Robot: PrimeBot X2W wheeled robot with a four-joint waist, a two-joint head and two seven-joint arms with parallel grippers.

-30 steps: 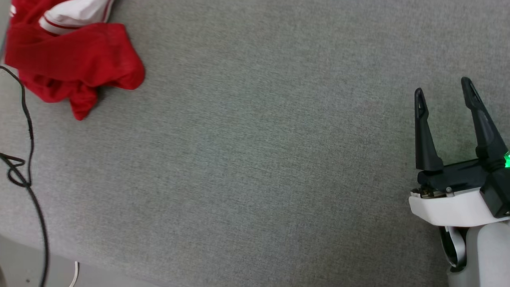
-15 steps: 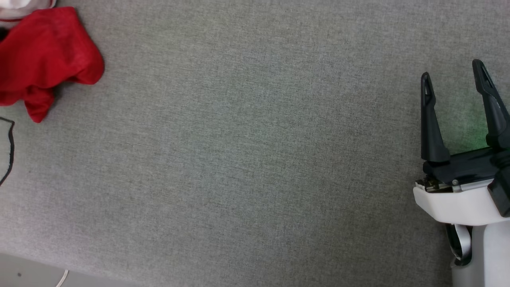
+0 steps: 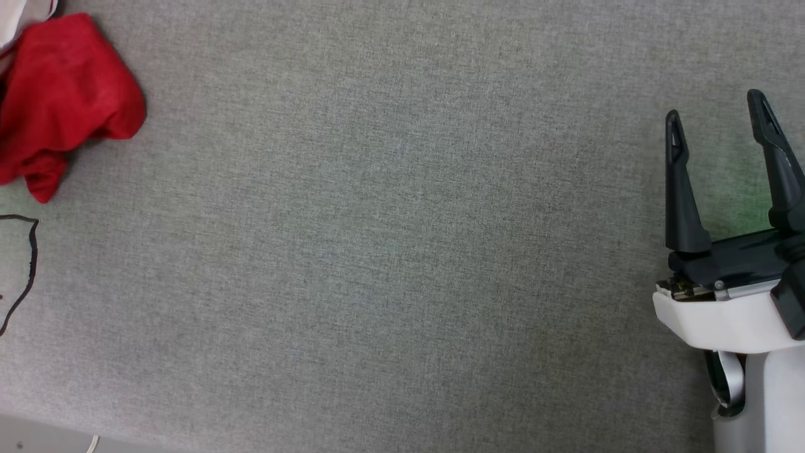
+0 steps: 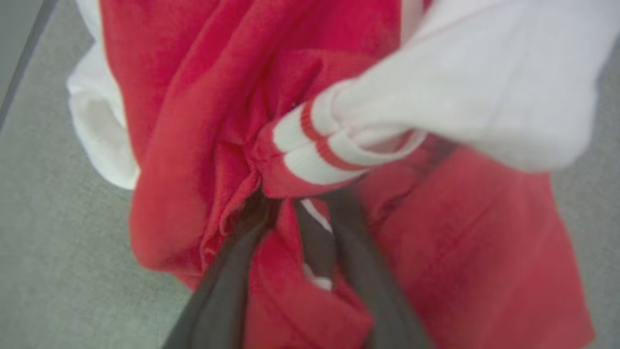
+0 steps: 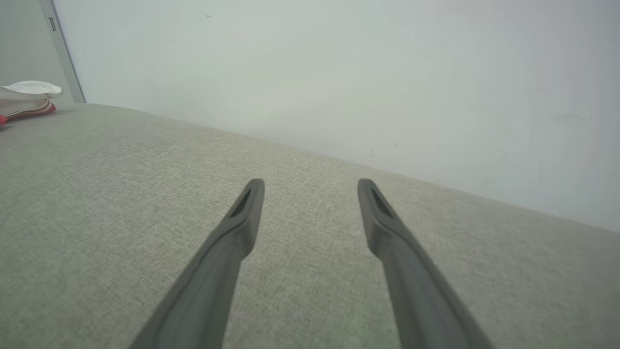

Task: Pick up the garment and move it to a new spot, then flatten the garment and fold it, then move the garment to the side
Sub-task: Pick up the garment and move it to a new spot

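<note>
Pickup is starting: your left tool [image 4: 302,201] is straddling a shirt [image 4: 193,97] fold, clamped or not I cannot tell, right tool [image 3: 716,106] gaping; next, clamp and lift.

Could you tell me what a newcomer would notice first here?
The crumpled red shirt at the far left of the grey surface stands out; the left gripper reaches into its folds beside a white striped sleeve. The right gripper stands open at the right.
</note>
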